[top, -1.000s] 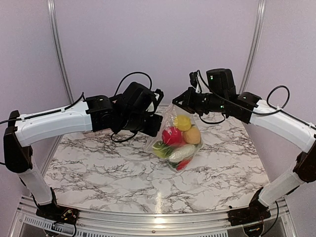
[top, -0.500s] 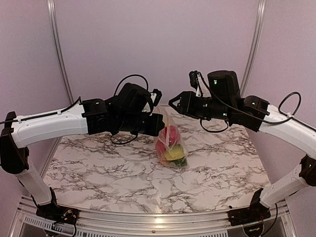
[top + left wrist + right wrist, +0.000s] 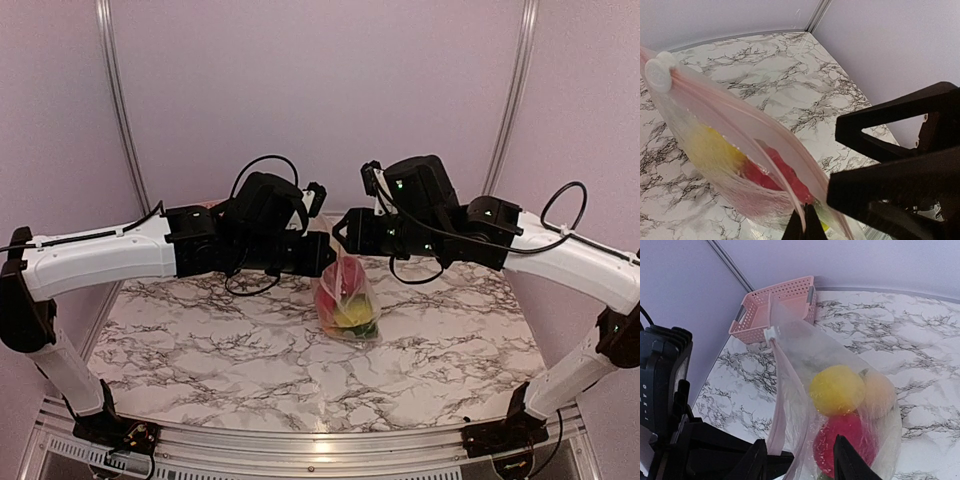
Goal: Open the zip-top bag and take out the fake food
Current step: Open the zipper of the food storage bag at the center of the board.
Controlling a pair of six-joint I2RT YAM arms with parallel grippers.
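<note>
The zip-top bag (image 3: 346,298) hangs over the middle of the table from my left gripper (image 3: 323,256), which is shut on its top edge (image 3: 805,227). Its pink zip strip runs up to a white slider (image 3: 657,75). The fake food sits inside, seen as a yellow ball (image 3: 836,389), a red piece (image 3: 850,442) and a cream-orange piece (image 3: 879,390). My right gripper (image 3: 340,232) is level with the bag's top, right beside the left one. Its fingers (image 3: 800,465) stand open just short of the bag's upper part and do not pinch it.
A pink slatted basket (image 3: 772,307) stands at the far left corner of the marble table (image 3: 200,330), by the purple back wall. Both arms reach in over the table's middle, their grippers almost touching.
My right gripper let go of the bag, opened and moved left toward the left gripper. The bag, earlier stretched between both grippers, now hangs narrow from the left one alone.
</note>
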